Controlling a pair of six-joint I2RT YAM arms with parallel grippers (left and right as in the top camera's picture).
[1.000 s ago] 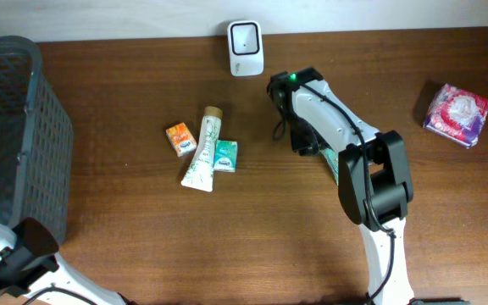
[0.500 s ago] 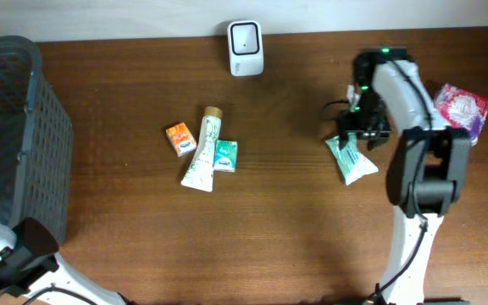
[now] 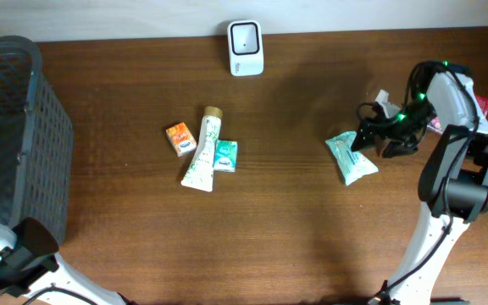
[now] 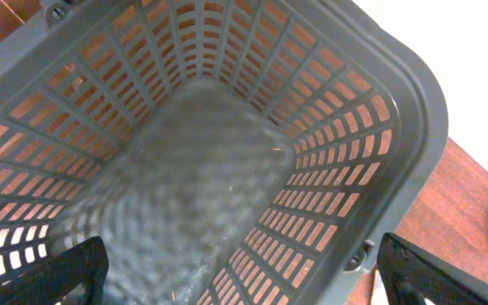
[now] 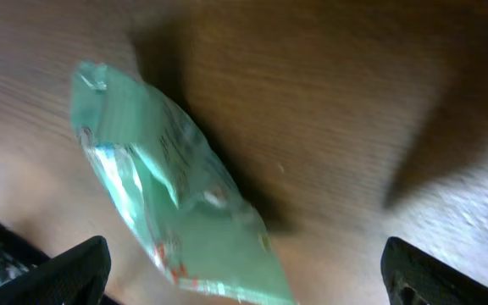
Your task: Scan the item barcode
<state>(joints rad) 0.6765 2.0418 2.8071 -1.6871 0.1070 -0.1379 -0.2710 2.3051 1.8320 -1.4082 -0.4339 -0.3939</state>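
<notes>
1. The right jaws stand wide apart and grip nothing; the left jaws are also spread wide, closed on nothing.
2. Overhead: the right arm point(image 3: 457, 174) reaches in from the front edge of the worktop point(image 3: 295, 220), at the right. Its jaws point left and sit just beside the right end of the green packet point(image 3: 352, 158). The packet lies flat on the wood, tilted, right of centre. Whether a fingertip touches it cannot be told from above.
3. Overhead: the white barcode scanner point(image 3: 246, 36) stands at the back edge near the middle, well apart from the green packet.
4. Overhead: left of centre lies a group of three things. These are a small orange packet point(image 3: 180, 138), a pale tube point(image 3: 202, 159) with a tan cap, and a small teal packet point(image 3: 224, 156) touching the tube's right side.
5. Overhead: a dark mesh basket point(image 3: 11, 127) fills the left edge. A purple and red package point(image 3: 482, 105) shows partly behind the right arm at the far right.
6. Left wrist: the two dark fingertips point(image 4: 74, 273) show in the lower corners, far apart. The grey basket point(image 4: 396, 127) lies below them, seen from above down to its floor, with brown worktop past its rim at the right.
7. Right wrist: the picture is blurred. The fingertips point(image 5: 70, 271) sit in the lower corners, far apart. The green packet point(image 5: 176, 195) lies on the wood in the left half, nearer the left-hand fingertip, with its shadow on the right side.
</notes>
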